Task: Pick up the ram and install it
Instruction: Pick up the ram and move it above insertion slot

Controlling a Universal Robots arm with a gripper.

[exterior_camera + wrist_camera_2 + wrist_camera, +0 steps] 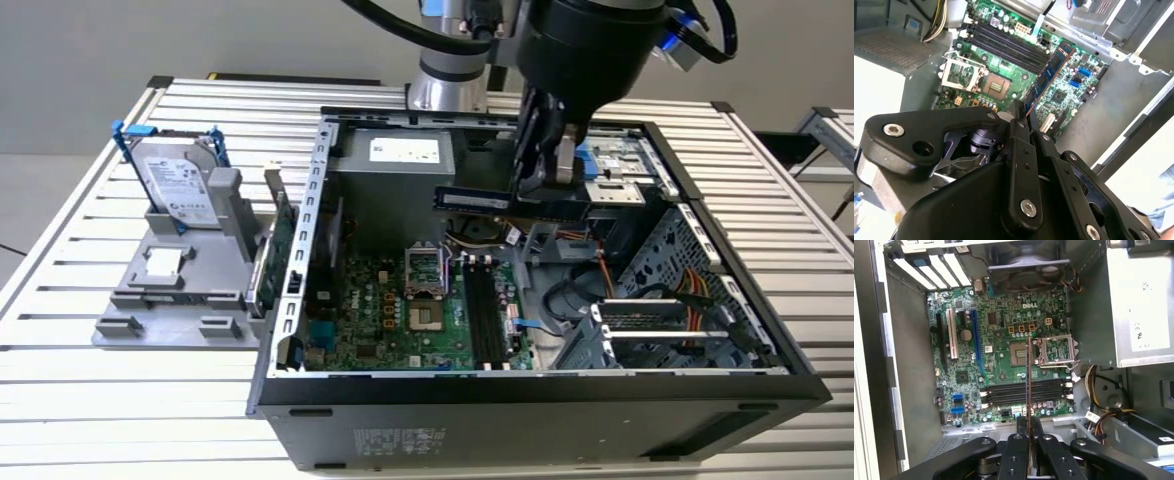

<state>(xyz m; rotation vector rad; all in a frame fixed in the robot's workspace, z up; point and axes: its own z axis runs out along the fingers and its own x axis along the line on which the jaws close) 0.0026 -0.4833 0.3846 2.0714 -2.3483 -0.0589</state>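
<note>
Ram (pixel 1027 380) in tool (pixel 1028 429): edge-on first wrist view, broadside second wrist view.

My gripper (pixel 541 192) hangs above the open computer case (pixel 534 425) with the ram (pixel 474 199) clamped in it over the motherboard (pixel 400 310), while the hard drive (pixel 180 180) stands in a fixture (pixel 174 300) on the table (pixel 80 400), to the exterior view's left of the case.

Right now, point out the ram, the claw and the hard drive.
ram (pixel 1050 74): second wrist view, middle of the stick.
claw (pixel 1028 426): first wrist view, midway between its fingertips.
hard drive (pixel 180 180): exterior view, its silver face.
</note>
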